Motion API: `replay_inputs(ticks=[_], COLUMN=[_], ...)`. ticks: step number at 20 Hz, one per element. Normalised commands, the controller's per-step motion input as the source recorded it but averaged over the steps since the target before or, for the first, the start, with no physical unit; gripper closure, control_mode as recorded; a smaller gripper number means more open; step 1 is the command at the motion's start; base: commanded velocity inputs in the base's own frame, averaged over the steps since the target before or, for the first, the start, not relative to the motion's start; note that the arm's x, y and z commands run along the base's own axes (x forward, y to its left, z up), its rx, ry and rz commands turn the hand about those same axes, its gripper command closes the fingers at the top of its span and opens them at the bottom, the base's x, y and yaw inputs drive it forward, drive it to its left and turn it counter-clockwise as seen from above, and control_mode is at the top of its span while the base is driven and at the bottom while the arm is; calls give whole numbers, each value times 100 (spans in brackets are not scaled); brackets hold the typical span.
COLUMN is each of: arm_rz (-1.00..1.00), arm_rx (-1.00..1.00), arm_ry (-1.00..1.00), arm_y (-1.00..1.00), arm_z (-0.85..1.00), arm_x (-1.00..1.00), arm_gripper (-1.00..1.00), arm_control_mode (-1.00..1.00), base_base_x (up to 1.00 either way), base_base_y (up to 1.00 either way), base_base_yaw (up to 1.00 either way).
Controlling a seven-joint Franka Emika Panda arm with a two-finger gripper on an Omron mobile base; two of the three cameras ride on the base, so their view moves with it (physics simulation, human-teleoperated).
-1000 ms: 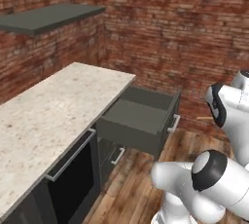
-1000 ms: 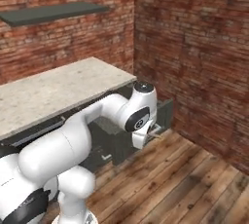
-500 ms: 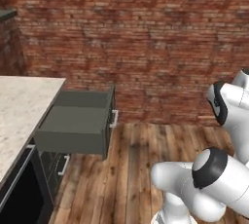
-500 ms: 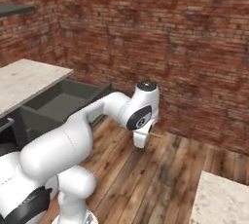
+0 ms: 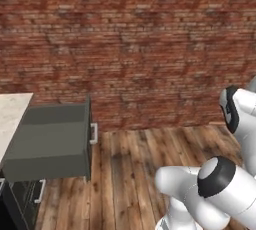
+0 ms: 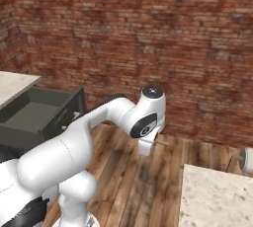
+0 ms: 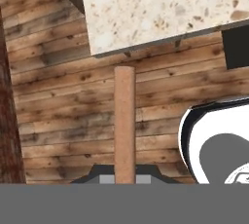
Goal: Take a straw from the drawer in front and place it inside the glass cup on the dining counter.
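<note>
1 straw [image 7: 124, 121] rises from between the closed fingers of the hand [image 6: 148, 147], pinched at its lower end so its free length points ahead, probably to drop it tip-first. Beyond its tip lies the corner of the speckled dining worktop [image 7: 160, 9]. Left and behind, the drawer [image 5: 50, 141] stands open; at the far right edge sits what may be the glass cup [image 6: 245, 160].

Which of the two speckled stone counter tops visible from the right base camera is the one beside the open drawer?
The left one, at the picture's left edge: the open dark grey drawer juts out just below it. The other slab, lower right, stands apart over wooden floor.
</note>
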Motion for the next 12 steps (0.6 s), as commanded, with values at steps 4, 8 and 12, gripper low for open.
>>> replay_inputs(ticks=[4,8,12], arm_rz=[0,0,0], arm_rx=[0,0,0], arm_ry=[0,0,0], arm_y=[0,0,0], arm_z=[0,0,0], arm_x=[0,0,0], arm_gripper=[100,100,100], arm_control_mode=[100,100,100], base_base_x=[97,100,100], base_base_y=[0,0,0], base_base_yaw=[-9,-5,-5])
